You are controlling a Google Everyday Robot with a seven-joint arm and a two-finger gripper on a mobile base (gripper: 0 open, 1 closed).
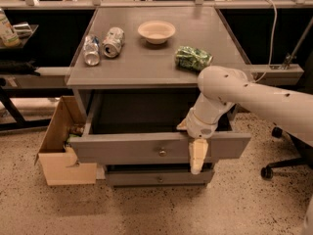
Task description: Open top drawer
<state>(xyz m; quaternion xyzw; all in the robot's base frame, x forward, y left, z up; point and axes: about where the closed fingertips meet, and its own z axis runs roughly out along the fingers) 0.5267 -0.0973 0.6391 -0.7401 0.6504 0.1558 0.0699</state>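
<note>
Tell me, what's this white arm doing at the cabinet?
A robot's single white arm is working on the grey cabinet's top drawer. Its gripper hangs over the drawer's front edge, just right of the small round knob. The drawer already stands well out from the cabinet, its inside dark. On the cabinet top sit two cans, a bowl and a green bag, none of them being touched.

The one camera sits high and in front of the top drawer, looking down at its pulled-out front and the grey surface above it from fairly near. The tool hangs over the drawer's front, right of its knob.
</note>
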